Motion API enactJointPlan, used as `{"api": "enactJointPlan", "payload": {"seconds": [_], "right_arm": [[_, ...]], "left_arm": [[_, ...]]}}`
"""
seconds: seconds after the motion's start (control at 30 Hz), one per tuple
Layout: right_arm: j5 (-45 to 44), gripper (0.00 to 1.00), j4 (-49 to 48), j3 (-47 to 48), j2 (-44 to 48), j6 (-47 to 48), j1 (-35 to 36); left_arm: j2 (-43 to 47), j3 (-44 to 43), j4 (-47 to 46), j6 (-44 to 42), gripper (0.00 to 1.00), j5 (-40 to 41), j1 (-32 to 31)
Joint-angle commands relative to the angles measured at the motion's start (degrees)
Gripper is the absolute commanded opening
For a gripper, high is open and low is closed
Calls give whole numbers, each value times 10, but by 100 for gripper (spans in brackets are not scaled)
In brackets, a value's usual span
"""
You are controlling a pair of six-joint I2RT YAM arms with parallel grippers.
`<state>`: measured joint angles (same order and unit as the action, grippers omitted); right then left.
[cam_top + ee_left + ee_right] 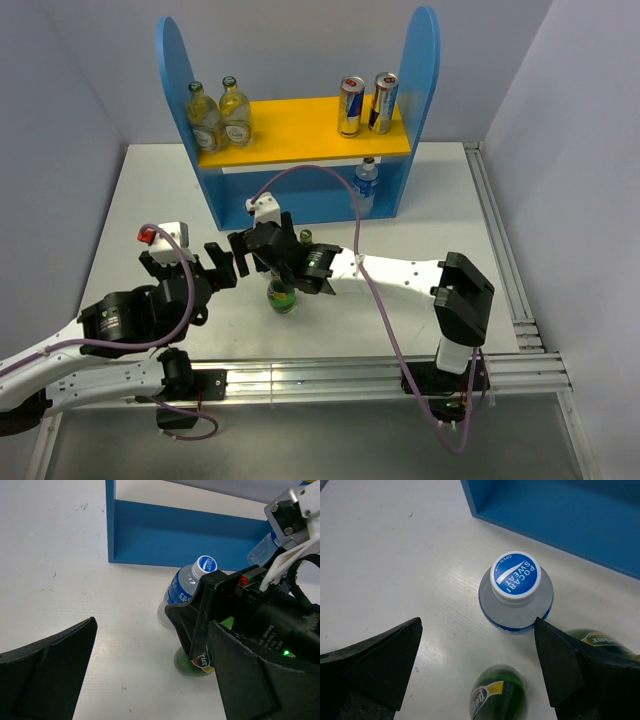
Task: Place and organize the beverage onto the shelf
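The blue shelf (300, 195) stands at the back with a yellow-orange upper board (300, 125). It holds two glass bottles (222, 115) at the left and two cans (366, 104) at the right. A clear water bottle (366, 185) stands on the blue base. In front, my right gripper (477, 625) hangs open over a blue-capped Pocari Sweat bottle (516, 587), a green Perrier bottle (500, 692) and a second green bottle (597, 640). My left gripper (150, 630) is open and holds nothing, just left of the Perrier bottle (192, 662).
The right arm (400, 270) reaches across the table (150, 200) toward the left, and its gripper (272, 258) sits close to my left gripper (228, 262). Grey walls close in both sides. A metal rail (500, 260) runs along the right edge.
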<state>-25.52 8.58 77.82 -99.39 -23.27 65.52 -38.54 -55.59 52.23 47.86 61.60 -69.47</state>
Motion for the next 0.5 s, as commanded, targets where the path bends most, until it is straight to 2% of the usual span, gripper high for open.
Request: {"api": "enactJointPlan", "payload": {"seconds": [0.0,0.27,0.47], "right_arm": [[-56,100,19,40,-19,-10,3],[-116,100,50,73,-69,-18,3],[-122,100,45,81,-95,-18,2]], "left_arm": [[14,-2,3,9,99,10,-3],[8,-6,9,12,99,10,-3],[4,-7,10,13,99,8,-4]]}}
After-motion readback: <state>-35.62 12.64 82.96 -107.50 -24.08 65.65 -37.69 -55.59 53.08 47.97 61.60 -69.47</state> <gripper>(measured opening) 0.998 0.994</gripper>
